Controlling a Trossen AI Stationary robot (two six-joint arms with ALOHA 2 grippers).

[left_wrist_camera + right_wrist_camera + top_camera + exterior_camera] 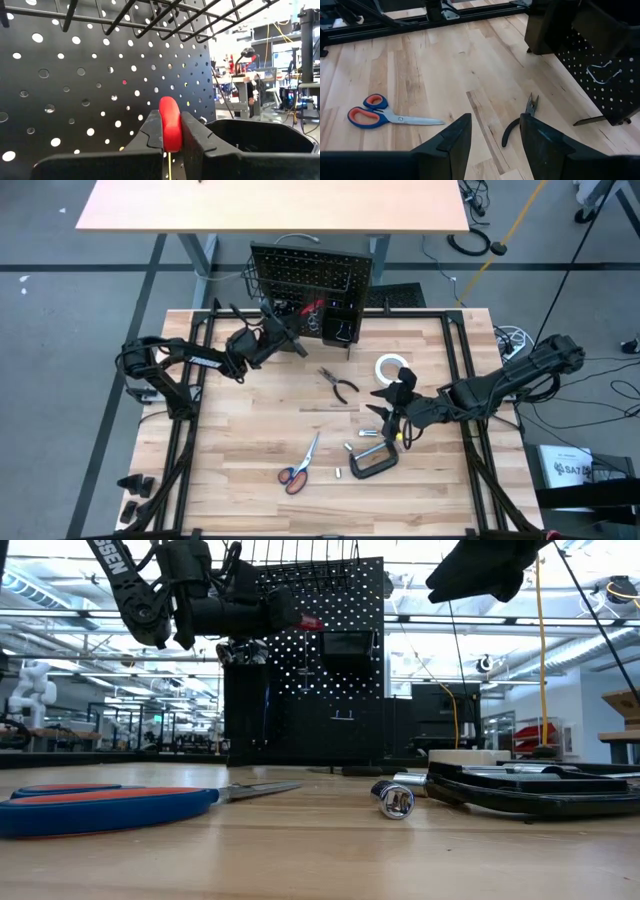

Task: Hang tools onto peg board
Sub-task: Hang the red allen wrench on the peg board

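Note:
The peg board [310,278] stands upright at the table's far edge, black bins at its foot. My left gripper [296,320] hovers just in front of it, shut on the red screwdriver [170,122]; the board [90,90] fills the left wrist view. My right gripper [492,135] stands open above the table's right half, with nothing between its fingers. Flat on the tabletop lie the dark-handled pliers [340,384], the white tape roll [390,367], the orange-handled scissors [298,465] and the black C-clamp [372,461]. My left gripper pinches the screwdriver's red handle [169,135] between its two fingers. The handle's rounded end [169,106] sticks out past the fingertips toward the board. The fingers come at about level from the table's near-left side. The screwdriver is lifted clear of the table.
A wire basket juts out from the board's top. A black bin [260,137] sits beside my left fingers. Small silver sockets [395,800] lie near the C-clamp. There is bare wood at the table's left and centre [250,420].

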